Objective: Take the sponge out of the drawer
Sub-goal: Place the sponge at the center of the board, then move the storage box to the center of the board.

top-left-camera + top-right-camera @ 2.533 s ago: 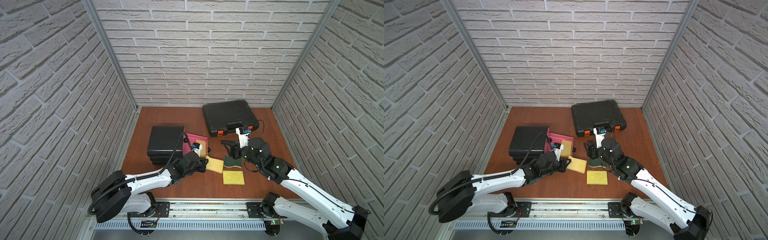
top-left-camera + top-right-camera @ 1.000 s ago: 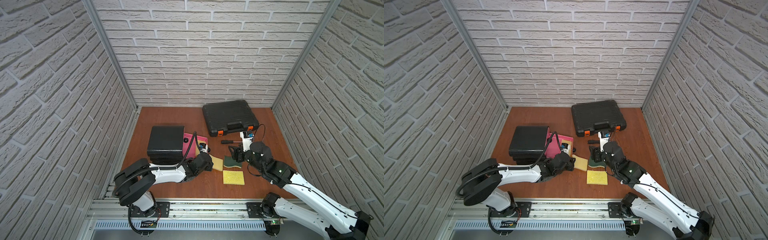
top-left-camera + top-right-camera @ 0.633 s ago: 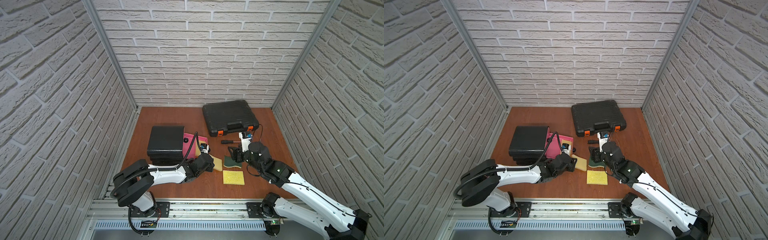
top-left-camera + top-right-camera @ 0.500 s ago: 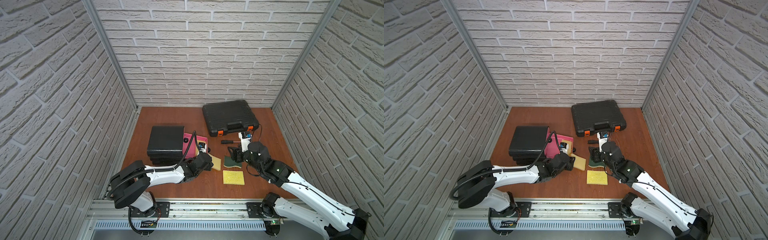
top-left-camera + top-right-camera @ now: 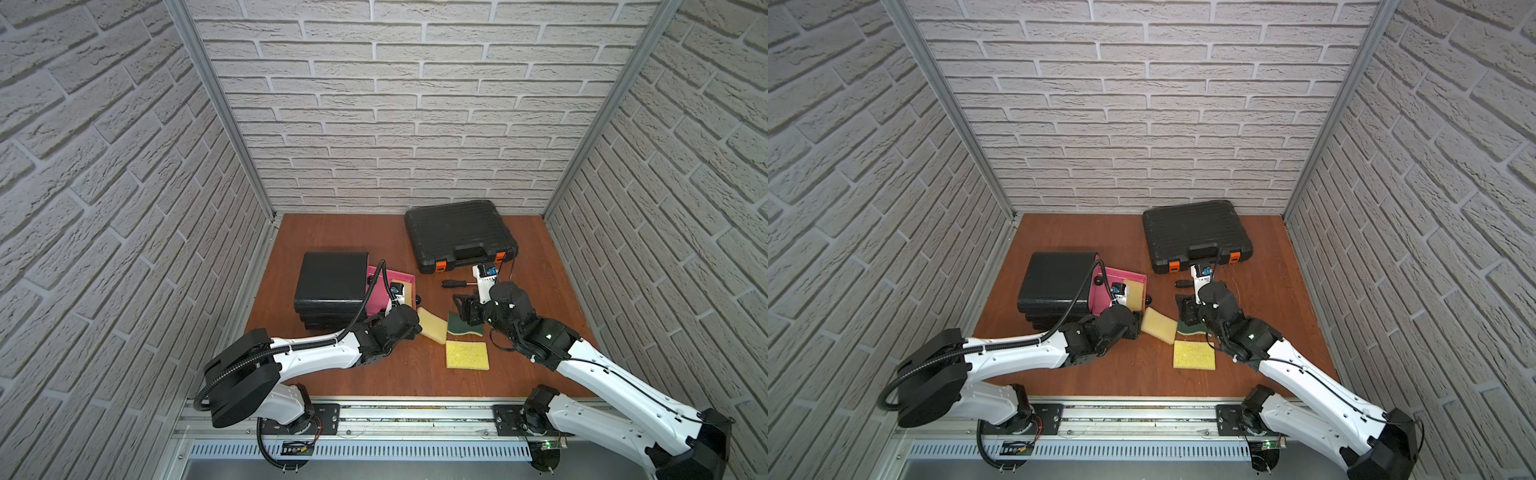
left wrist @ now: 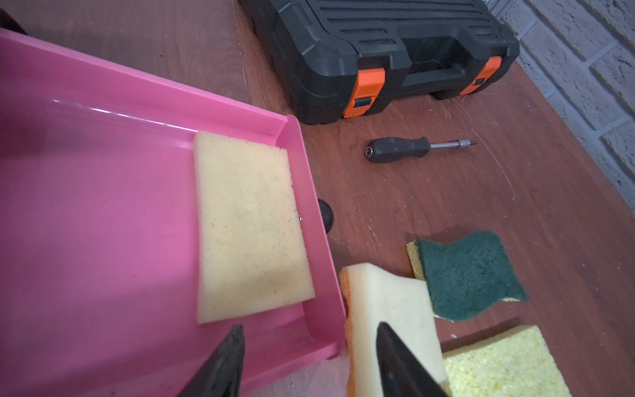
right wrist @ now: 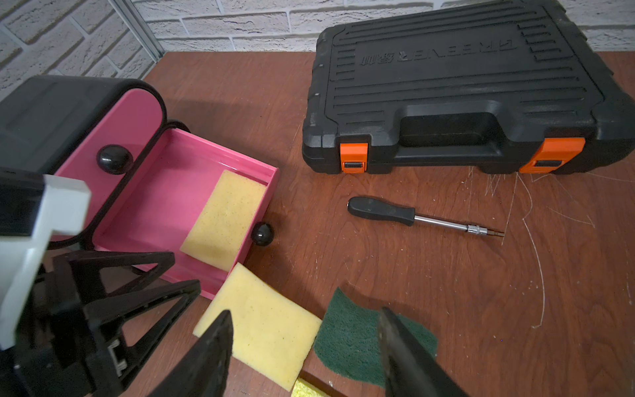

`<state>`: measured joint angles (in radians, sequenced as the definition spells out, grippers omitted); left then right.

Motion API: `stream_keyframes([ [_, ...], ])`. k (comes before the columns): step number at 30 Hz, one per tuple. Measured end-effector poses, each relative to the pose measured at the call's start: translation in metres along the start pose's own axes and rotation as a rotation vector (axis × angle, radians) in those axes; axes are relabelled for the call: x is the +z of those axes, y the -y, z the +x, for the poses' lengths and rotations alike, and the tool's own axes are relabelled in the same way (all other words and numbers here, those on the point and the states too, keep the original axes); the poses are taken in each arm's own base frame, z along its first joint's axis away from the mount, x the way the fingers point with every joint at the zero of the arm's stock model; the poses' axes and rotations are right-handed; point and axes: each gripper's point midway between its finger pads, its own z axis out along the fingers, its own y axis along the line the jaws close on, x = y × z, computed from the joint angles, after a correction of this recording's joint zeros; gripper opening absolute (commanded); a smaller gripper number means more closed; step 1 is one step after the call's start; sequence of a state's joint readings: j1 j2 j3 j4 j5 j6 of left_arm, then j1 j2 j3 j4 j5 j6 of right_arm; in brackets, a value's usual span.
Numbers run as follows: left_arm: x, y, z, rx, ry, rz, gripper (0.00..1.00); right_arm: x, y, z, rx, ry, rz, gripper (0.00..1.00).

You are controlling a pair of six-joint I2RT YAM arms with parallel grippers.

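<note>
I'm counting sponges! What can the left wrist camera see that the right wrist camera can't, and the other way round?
Only left wrist: the orange edge of the loose pale sponge. Only right wrist: the black cabinet, its upper knob and the right fingers. Both: the sponge lying in the pink drawer, the screwdriver, the tool case and the green scrubber.

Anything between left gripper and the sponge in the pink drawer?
Nothing covers the sponge; the pink drawer is open on top. Left gripper hangs by its near corner wall, jaws open, so it must clear that rim.
</note>
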<state>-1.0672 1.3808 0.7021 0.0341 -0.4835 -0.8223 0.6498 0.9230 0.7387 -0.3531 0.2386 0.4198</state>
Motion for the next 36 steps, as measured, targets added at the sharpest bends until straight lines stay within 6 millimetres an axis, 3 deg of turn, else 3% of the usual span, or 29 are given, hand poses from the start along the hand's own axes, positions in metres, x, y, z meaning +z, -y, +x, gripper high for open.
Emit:
stream_keyframes([
  [7, -0.007, -0.021, -0.009, 0.018, 0.011, -0.066, 0.66, 0.026, 0.004, 0.03, 0.001, -0.089, 0.029, 0.65],
  [14, -0.014, -0.045, -0.03, -0.04, 0.047, -0.088, 0.67, 0.055, -0.004, 0.049, 0.011, -0.156, 0.01, 0.62],
  [23, -0.009, -0.083, -0.032, -0.119, 0.022, -0.11, 0.67, 0.087, -0.014, 0.078, -0.001, -0.251, -0.011, 0.58],
  [30, -0.008, -0.07, -0.033, -0.118, 0.002, -0.024, 0.68, 0.099, -0.027, 0.085, 0.002, -0.272, -0.047, 0.54],
  [36, -0.01, -0.05, -0.039, -0.109, -0.005, 0.075, 0.68, 0.099, -0.061, 0.082, -0.004, -0.255, -0.146, 0.55],
])
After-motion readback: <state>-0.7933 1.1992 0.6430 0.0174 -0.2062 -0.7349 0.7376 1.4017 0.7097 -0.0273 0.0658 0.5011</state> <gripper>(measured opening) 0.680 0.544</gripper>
